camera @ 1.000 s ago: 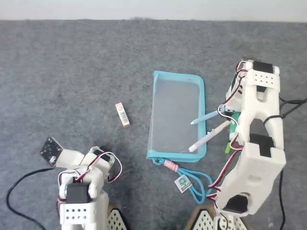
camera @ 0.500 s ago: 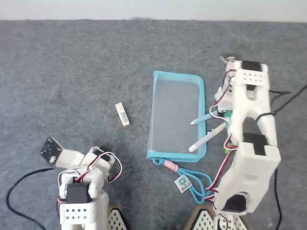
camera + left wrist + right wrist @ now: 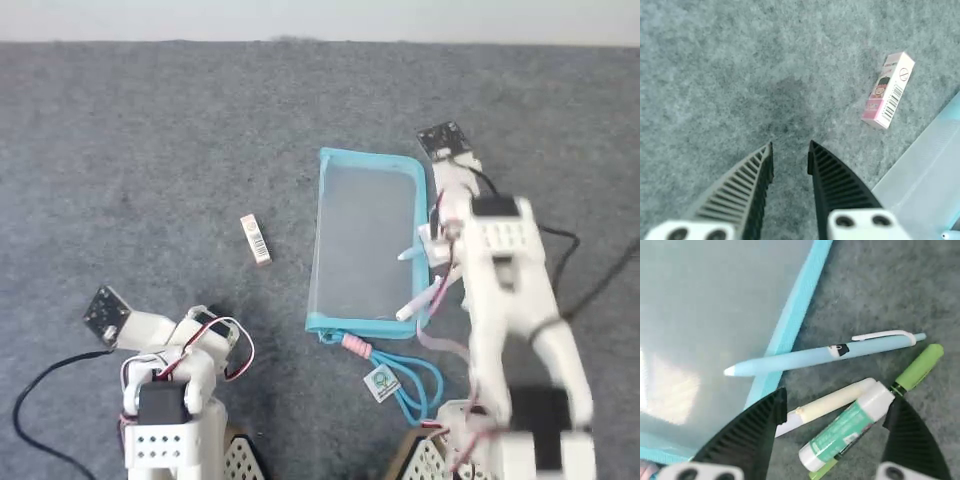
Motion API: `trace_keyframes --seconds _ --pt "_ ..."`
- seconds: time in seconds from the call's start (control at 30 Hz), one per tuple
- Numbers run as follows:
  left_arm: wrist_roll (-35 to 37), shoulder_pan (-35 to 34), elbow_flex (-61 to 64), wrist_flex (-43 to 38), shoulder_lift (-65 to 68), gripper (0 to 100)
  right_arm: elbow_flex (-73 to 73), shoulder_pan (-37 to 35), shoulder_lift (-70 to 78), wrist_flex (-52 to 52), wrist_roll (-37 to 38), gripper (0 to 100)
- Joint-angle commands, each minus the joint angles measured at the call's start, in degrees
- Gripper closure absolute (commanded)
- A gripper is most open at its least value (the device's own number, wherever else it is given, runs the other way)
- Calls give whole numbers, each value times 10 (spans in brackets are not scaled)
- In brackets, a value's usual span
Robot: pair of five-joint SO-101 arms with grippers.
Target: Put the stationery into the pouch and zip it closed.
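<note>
The translucent pouch (image 3: 362,240) with a teal border lies flat in the middle of the carpet. At its right edge lie a light blue pen (image 3: 825,355), a white pen (image 3: 830,402), a green-labelled glue stick (image 3: 852,427) and a green pen (image 3: 917,367). The tips of the blue and white pens overlap the pouch border. My right gripper (image 3: 840,400) hovers open directly above these, its fingers straddling the white pen and glue stick. A small pink eraser box (image 3: 256,240) lies left of the pouch. My left gripper (image 3: 790,147) is open over bare carpet, short of the eraser box (image 3: 888,90).
A blue cord (image 3: 412,382) with a square tag (image 3: 381,384) and a pink zipper pull (image 3: 357,347) trails from the pouch's near corner. The right arm (image 3: 495,270) covers the carpet right of the pouch. The left arm (image 3: 170,375) sits folded at the near left.
The right arm has swung left and leaned in over the pens at the pouch's right edge. The left arm, pouch and eraser box have stayed where they were.
</note>
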Motion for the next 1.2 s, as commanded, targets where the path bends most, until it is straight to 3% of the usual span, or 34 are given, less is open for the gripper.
trace_keyframes --seconds 0.0,0.3,0.53,0.73,0.93,1.17 --pt "-6 -5 -7 -5 1 891 -4 1 -90 -7 -38 687" --pt "-6 -4 -7 -5 1 891 -118 23 116 14 -69 687" --pt "-6 -4 -7 -5 1 891 -323 35 312 82 -191 687" --pt "-6 -4 -7 -5 1 891 -376 41 423 83 -222 689" --pt "-6 -4 -7 -5 1 891 -452 81 487 180 -223 688" --pt "-6 -4 -7 -5 1 891 -542 193 519 217 -222 730"
